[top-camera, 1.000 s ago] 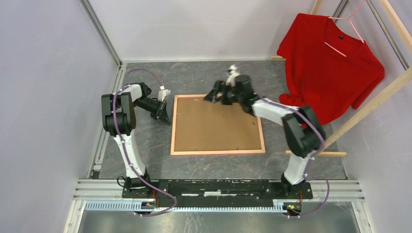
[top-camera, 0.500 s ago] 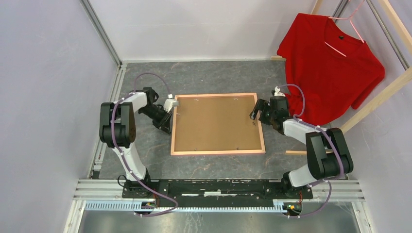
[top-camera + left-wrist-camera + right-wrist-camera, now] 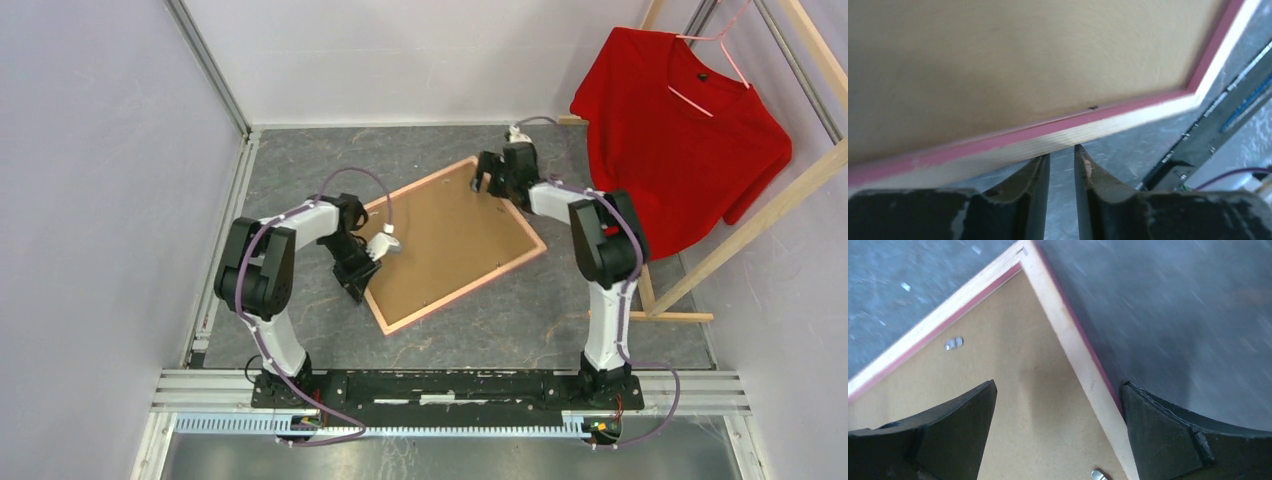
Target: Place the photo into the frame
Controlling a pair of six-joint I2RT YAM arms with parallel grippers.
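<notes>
Here, the rectangular frame shows smooth brown hardboard, pale wood rim.

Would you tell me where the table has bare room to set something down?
Bare table lies far-left, between the frame and back wall, and in the near strip before the arm bases. Crowded: the frame's left edge at the left gripper, its far corner at the right gripper, the right side by the red shirt.

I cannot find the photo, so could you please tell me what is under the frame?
The frame lies back up on the grey table, showing only brown backing and pale rim. Anything beneath is covered; no photo is visible.
</notes>
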